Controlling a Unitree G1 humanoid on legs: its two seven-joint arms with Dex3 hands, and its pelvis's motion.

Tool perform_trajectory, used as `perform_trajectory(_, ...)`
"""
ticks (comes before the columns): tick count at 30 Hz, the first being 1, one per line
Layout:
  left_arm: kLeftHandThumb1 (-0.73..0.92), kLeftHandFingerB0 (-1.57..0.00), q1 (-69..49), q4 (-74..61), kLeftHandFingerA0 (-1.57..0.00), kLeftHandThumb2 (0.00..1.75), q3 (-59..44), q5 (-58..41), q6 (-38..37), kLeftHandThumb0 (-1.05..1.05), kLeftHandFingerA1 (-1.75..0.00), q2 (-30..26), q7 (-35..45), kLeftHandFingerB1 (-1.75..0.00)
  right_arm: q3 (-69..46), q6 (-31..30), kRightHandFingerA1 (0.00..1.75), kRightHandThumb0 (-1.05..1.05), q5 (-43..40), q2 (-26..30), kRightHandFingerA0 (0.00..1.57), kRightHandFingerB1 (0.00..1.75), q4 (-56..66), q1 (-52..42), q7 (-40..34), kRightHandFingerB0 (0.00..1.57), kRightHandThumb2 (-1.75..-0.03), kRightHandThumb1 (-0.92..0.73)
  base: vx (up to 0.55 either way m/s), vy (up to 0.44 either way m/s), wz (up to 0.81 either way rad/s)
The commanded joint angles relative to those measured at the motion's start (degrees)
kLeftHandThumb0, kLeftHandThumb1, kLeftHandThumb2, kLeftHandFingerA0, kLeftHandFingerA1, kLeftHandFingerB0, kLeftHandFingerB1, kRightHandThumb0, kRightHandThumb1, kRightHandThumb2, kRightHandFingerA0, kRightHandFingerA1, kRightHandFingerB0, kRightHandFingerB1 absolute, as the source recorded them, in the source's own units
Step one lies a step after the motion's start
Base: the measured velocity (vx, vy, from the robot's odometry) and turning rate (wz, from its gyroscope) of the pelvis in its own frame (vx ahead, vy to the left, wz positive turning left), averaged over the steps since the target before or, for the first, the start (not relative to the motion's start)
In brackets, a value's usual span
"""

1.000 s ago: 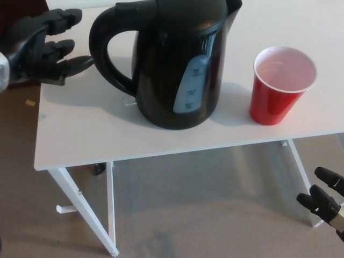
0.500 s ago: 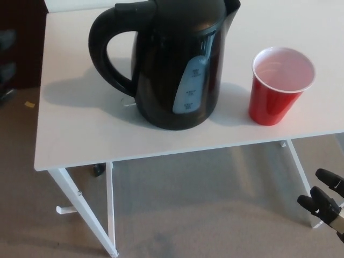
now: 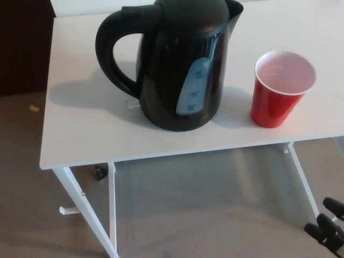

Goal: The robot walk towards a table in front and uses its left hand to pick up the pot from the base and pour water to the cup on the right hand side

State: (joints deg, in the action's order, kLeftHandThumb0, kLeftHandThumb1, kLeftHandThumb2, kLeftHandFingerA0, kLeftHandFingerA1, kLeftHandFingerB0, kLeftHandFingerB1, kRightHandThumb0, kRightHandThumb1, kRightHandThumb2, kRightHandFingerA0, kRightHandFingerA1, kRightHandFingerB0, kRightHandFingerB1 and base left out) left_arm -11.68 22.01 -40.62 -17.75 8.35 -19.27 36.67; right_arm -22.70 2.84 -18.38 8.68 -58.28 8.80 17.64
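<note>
A black electric kettle (image 3: 180,64) stands upright on the white table (image 3: 86,134), its handle (image 3: 110,51) turned to the left and a water gauge on its front. To its right stands a red plastic cup (image 3: 279,88) with a white inside. Only the black fingertips of my right hand (image 3: 329,231) show, low at the bottom right, below the table and far from the cup. My left hand is out of the picture.
The table's front edge runs across the middle of the view, with white legs (image 3: 88,215) below it on grey carpet. A small dark object (image 3: 100,172) lies on the floor under the table. A dark panel (image 3: 24,48) fills the upper left.
My left hand, open beside the kettle's handle a second ago, has pulled back out of view to the left. The camera has shifted slightly; my right hand sits lower in the picture.
</note>
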Motion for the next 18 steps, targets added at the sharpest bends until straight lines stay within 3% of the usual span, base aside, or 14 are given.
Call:
perform_trajectory(1,0.77,-0.18,0.2,11.1,-0.19,0.63,10.8,12.2,-2.9,-0.51,-0.33,-0.9,-10.9,-0.30,-0.9,1.0,0.57,-0.32,0.6,3.1,0.67,0.52,-1.9,-3.9,-0.8,0.55,-0.64,-0.40,0.00,0.000,0.07)
perform_trajectory(5,0.78,-0.17,2.6,15.0,-0.19,0.64,16.3,14.4,-2.9,-0.52,-0.33,-2.4,-14.7,-0.29,-1.1,1.4,0.57,-0.32,0.6,3.6,0.67,0.52,-2.5,-4.5,-0.3,0.54,-0.64,-0.40,0.00,0.000,0.00)
perform_trajectory(6,0.77,-0.17,4.4,16.4,-0.16,0.63,17.0,14.3,-2.9,-0.52,-0.32,-2.3,-15.6,-0.30,-1.0,1.2,0.49,-0.20,0.5,3.5,0.65,0.44,-2.5,-4.3,-0.4,0.55,-0.54,-0.49,0.00,0.000,0.00)
perform_trajectory(12,0.76,-0.18,8.5,24.0,-0.16,0.63,20.1,13.4,-7.2,-0.52,-0.35,-1.0,-18.8,-0.33,-0.5,2.2,0.50,-0.22,0.9,2.9,0.66,0.43,-2.9,-6.0,0.4,0.51,-0.54,-0.48,0.00,0.000,0.00)
perform_trajectory(13,0.61,0.00,8.0,25.5,-0.01,1.09,21.0,13.8,-8.7,-0.32,-0.52,-0.8,-18.9,-0.49,-0.2,2.5,0.57,-0.32,1.2,3.0,0.64,0.49,-2.8,-6.5,0.2,0.48,-0.65,-0.41,0.00,0.000,0.00)
perform_trajectory(14,0.61,0.00,7.2,27.4,-0.01,1.09,22.2,14.5,-10.7,-0.32,-0.52,-0.3,-19.0,-0.49,0.1,2.9,0.57,-0.32,1.7,3.3,0.64,0.49,-2.7,-7.2,-0.1,0.48,-0.65,-0.41,0.00,0.000,0.00)
perform_trajectory(15,0.75,-0.14,7.2,28.7,-0.09,0.64,23.7,15.6,-11.5,-0.54,-0.24,-0.8,-19.2,-0.30,0.0,2.8,0.48,-0.21,1.5,3.5,0.63,0.42,-2.9,-7.0,0.1,0.50,-0.54,-0.49,0.00,0.000,0.00)
perform_trajectory(18,0.75,-0.14,7.7,32.1,-0.09,0.64,26.7,16.8,-13.7,-0.54,-0.24,-1.9,-19.9,-0.30,-0.1,2.6,0.48,-0.21,1.3,3.7,0.63,0.42,-3.3,-6.6,0.4,0.50,-0.54,-0.49,0.00,0.000,0.00)
